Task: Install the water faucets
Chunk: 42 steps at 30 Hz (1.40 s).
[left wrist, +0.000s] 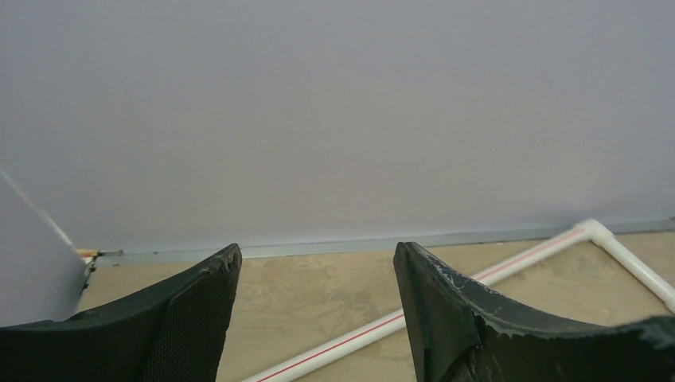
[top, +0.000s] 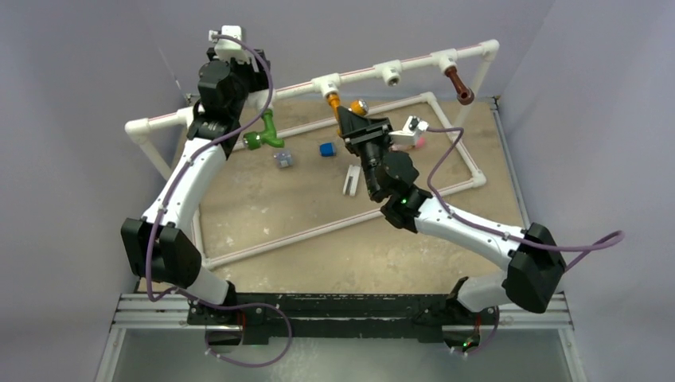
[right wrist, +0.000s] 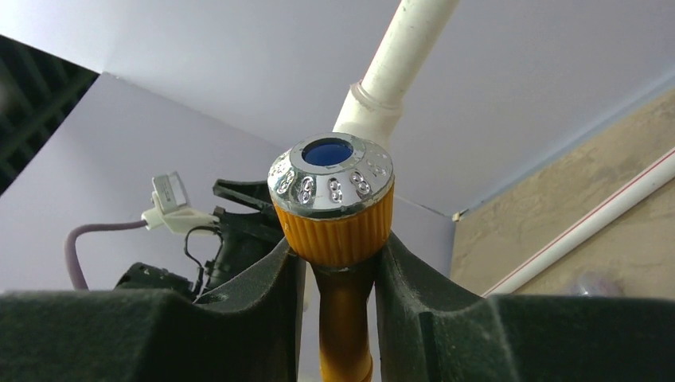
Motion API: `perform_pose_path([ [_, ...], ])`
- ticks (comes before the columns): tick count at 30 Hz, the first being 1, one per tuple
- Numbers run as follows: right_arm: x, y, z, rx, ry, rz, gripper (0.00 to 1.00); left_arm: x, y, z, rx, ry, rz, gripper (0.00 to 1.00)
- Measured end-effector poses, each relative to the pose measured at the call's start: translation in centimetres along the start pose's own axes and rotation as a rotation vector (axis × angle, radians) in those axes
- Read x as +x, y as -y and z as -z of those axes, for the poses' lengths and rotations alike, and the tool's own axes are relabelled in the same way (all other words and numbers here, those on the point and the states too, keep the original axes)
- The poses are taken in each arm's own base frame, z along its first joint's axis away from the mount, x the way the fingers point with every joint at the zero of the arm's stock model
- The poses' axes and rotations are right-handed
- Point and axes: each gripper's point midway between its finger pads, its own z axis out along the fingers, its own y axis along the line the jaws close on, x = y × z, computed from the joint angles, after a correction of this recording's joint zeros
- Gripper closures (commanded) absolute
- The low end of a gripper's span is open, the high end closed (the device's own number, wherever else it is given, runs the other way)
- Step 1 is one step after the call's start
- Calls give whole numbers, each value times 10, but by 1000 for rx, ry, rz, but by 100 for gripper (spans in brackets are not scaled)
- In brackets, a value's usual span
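The water faucets sit at two stages. The dark brown bent-spout plastic tap (top: 458,84) hangs from a far white pipe tee (top: 444,59). The green plastic tap (top: 267,134) hangs from a white pipe tee on the left. The orange plastic tap (right wrist: 334,215), with its chrome-capped knob, is raised to another tee socket (top: 328,82) and clamped just under the knob by the right fingers (right wrist: 278,274).

I cannot tell whether it is seated in the socket. The step in hand looks like fitting the orange tap. The next move probably calls for pressing or turning it home before letting go.

The left fingers (left wrist: 215,282) are spread wide and hold nothing.
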Motion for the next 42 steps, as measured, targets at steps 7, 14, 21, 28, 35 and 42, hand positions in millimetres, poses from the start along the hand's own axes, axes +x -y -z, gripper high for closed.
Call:
perform_pose_path([
  [7,-22,10,-2,9,-35,-106,100,7,29,2,163,-38,8,37],
  [14,-28,15,2,7,-116,-241,100,11,43,6,243,-63,5,37],
  [21,-22,13,3,21,-194,-420,100,12,42,6,242,-68,3,37],
  [28,-22,14,9,18,-236,-572,86,14,43,7,249,-77,3,36],
  [35,-27,19,14,47,-234,-589,29,16,50,12,279,-95,1,37],
  [42,-40,53,24,63,-178,-368,15,20,55,16,303,-114,-12,37],
])
